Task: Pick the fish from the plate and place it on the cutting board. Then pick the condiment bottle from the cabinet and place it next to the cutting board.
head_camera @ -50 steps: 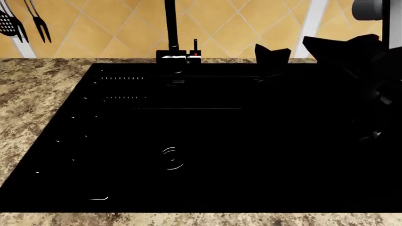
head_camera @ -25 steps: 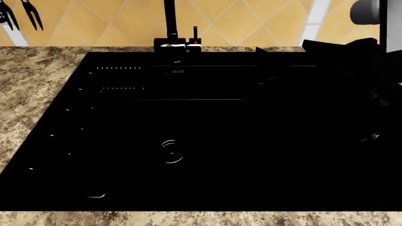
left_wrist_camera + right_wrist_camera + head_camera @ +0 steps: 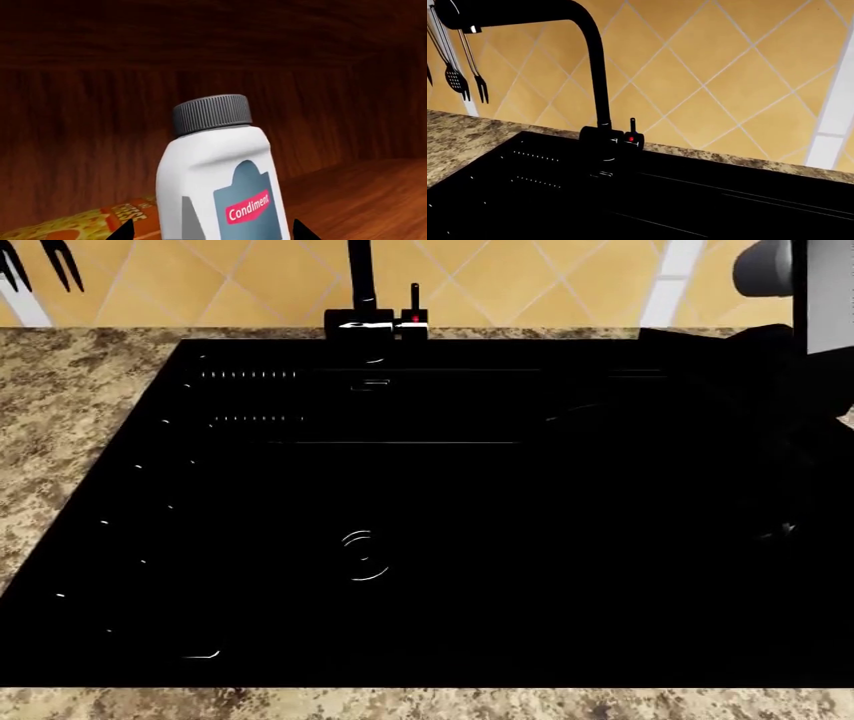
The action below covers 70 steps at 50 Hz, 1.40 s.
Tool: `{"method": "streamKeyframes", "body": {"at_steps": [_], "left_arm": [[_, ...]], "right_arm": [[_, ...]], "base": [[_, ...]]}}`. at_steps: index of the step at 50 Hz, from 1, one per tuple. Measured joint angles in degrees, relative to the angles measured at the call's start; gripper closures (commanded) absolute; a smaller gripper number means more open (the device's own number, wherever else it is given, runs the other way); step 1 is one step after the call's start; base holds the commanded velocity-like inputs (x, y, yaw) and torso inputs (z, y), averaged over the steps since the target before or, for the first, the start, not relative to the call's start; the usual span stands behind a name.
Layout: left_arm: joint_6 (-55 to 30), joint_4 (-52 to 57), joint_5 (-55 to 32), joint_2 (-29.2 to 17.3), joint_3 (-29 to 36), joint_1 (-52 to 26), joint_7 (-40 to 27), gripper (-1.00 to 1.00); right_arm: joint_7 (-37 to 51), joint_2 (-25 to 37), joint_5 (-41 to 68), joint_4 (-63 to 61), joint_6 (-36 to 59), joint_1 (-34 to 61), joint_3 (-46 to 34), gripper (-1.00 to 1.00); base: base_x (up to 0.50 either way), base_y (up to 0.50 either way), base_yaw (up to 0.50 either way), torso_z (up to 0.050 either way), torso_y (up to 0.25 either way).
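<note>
So the white plastic condiment bottle (image 3: 217, 175) with its ribbed grey cap stands upright inside the dark wooden cabinet (image 3: 80, 100), between my left pincer's (image 3: 212, 231) black fingertips (image 3: 124, 232); can't tell if they're touching it. An orange-yellow packet (image 3: 80, 225) lies beside it.

Kitchen: black sink (image 3: 400, 540), faucet (image 3: 594, 75), granite counter (image 3: 67, 400), tiled wall (image 3: 707, 65).

The bottle (image 3: 217, 185) runs off the frame's edge below its label; only the left gripper's (image 3: 210, 232) fingertips (image 3: 123, 232) show.
</note>
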Motion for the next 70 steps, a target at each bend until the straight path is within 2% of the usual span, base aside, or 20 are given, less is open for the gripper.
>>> {"method": "streamKeyframes", "body": {"at_steps": [42,43,70], "left_arm": [[-5.30,2.37,1.44,0.91,0.05,-0.42,-3.06,-1.00],[-5.32,2.37,1.42,0.91,0.05,-0.43,-3.06,1.00],[-5.36,2.40,0.59,0.72,-1.25,-0.25,-3.62,1.00]], "right_arm": [[0.48,-0.76,0.01,2.77,1.12,-0.31,0.38,-1.00],[0.51,-0.75,0.01,2.78,1.14,-0.34,0.38,-1.00],[1.31,-1.01,-0.16,2.93,1.43,-0.81,0.55,-1.00]], "base": [[0.00,0.00,0.00,0.000,-0.006],[0.00,0.00,0.00,0.000,0.000],[0.00,0.00,0.00,0.000,-0.006]]}}
